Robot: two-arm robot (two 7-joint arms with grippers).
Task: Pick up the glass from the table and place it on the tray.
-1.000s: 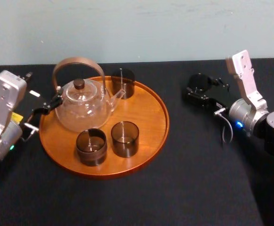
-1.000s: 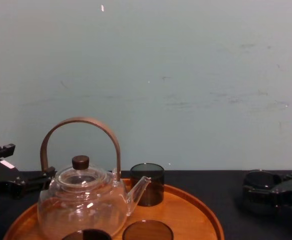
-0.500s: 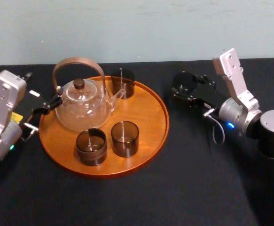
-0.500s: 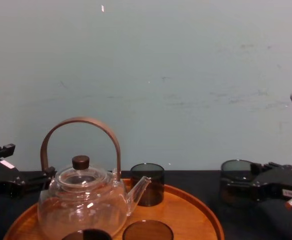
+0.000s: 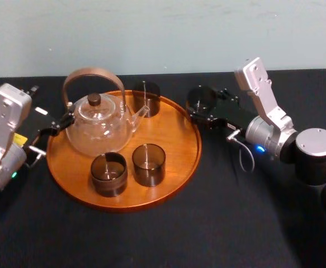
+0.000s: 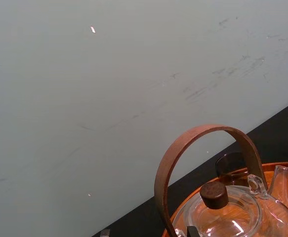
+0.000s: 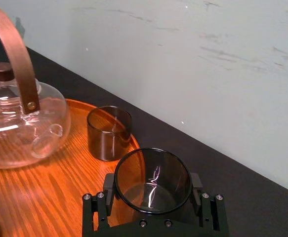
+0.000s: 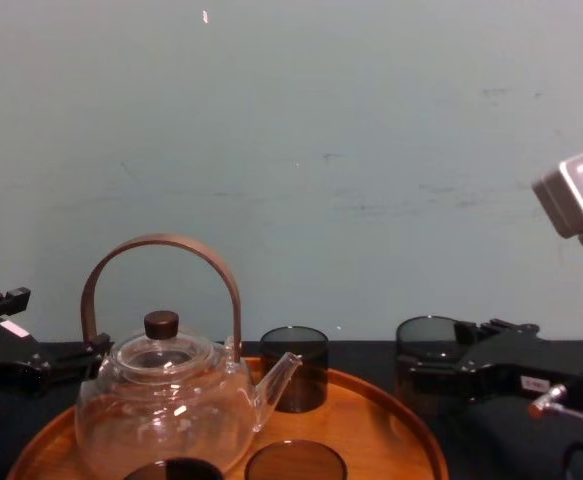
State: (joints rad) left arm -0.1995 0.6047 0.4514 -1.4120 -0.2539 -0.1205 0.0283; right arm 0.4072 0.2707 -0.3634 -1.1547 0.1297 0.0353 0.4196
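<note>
Right wrist view: the right claw (image 7: 152,191) is clamped on the glass (image 7: 152,175), one finger on each side. Head view: the glass sits at the right rim of the tray (image 5: 174,134). Chest view: glass axis vertical, mouth up. The left claw (image 5: 53,125) is parked at the tray's left rim.

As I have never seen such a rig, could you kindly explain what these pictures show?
This is a robot with two arms, each ending in a claw. One picture looks down from its head, one looks across from its chest, and two come from cameras on its wrists. On the black table sits a round wooden tray carrying a glass teapot and three dark glasses. The right claw grips a fourth dark glass by the tray's right rim. The left claw rests idle beside the tray's left edge, near the teapot.
</note>
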